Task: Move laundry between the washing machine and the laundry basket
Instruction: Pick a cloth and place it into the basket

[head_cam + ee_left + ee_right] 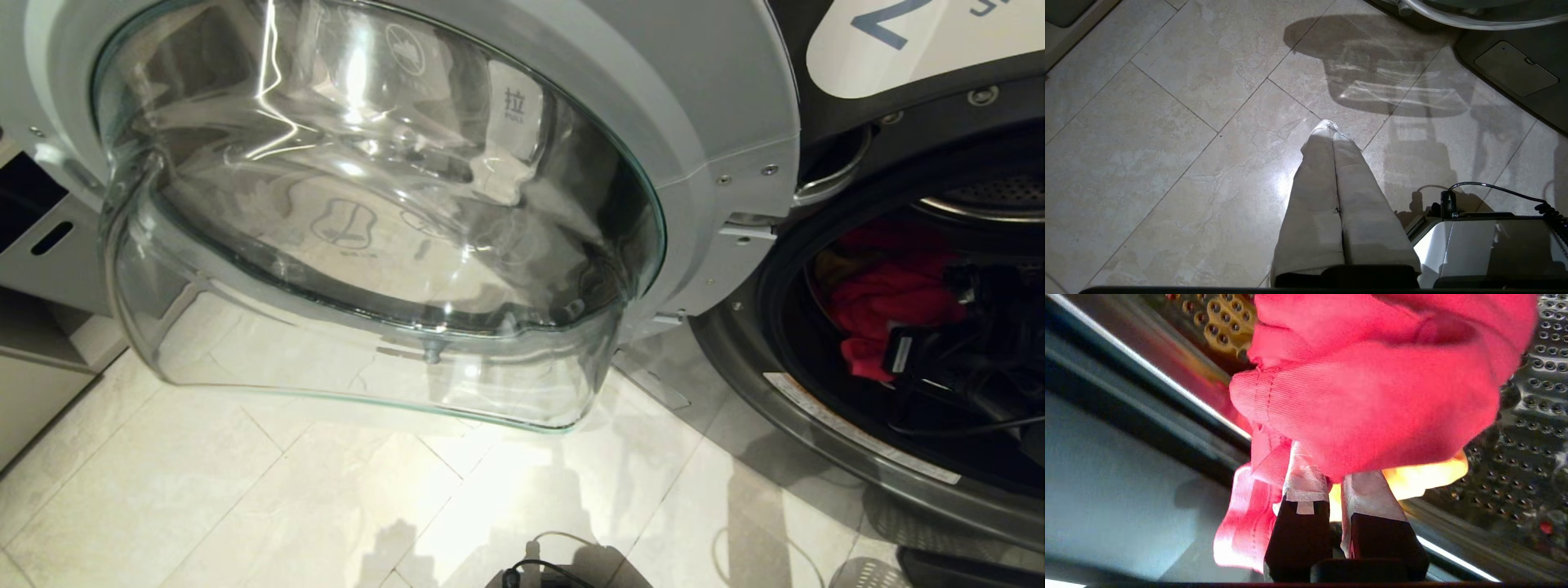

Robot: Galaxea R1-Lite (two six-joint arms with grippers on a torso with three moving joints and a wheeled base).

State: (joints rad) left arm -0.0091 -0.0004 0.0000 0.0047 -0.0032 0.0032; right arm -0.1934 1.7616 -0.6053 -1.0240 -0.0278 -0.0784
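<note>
The right pincer is reaching inside the washing machine, its tips buried in and pinching the red laundry; a yellow piece is peeking from underneath. In the head view the arm is showing only as a dark shape in the drum. The open glass door is filling most of that view, bearing "PULL"; the label is cut off at "2". The left pincer is hanging over the floor, pressed together and empty.
</note>
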